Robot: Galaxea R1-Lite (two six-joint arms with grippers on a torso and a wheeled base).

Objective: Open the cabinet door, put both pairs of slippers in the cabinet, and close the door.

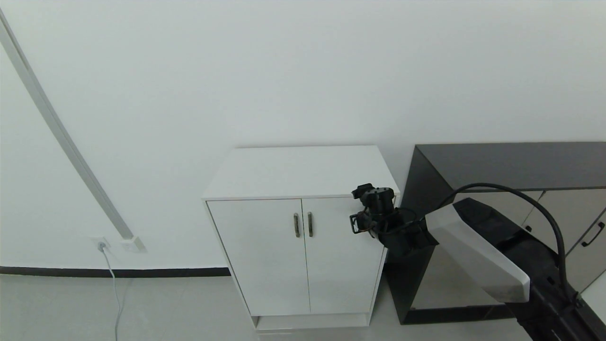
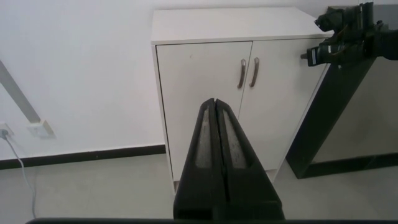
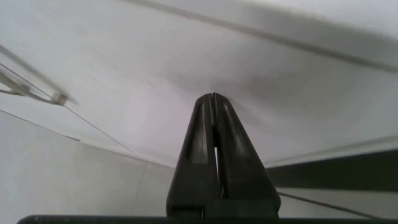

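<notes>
One white cabinet (image 1: 293, 173) stands upright on the floor with its back to the white wall. It is taller than it is wide, and its front faces the robot. It has two doors, the left door (image 1: 260, 255) and the right door (image 1: 343, 265). Both are closed flush and meet at a centre seam. There are two slim metal handles, the left handle (image 1: 296, 225) and the right handle (image 1: 310, 224). They run vertically, side by side, just either side of that seam in the upper part of the doors. One dark sideboard (image 1: 511, 163) stands just beside the cabinet on the robot's right, with a black pull (image 1: 594, 234) on one of its grey doors. The right arm (image 1: 473, 246) is raised in front of this sideboard. Its wrist crosses the cabinet's upper right corner in the head view, and whether it touches the right door cannot be told. The right gripper (image 3: 214, 96) has its two fingers pressed together at the tips, holding nothing. The left gripper (image 2: 214, 101) is set well back from the cabinet and points toward the doors below the handles. Its fingers are closed against each other and hold nothing. On the wall to the robot's left, one white trunking strip (image 1: 57, 128) slants down to a wall socket (image 1: 101, 245). A grey cable (image 1: 115, 293) hangs from the socket to the floor, above a black baseboard (image 1: 113, 272).
</notes>
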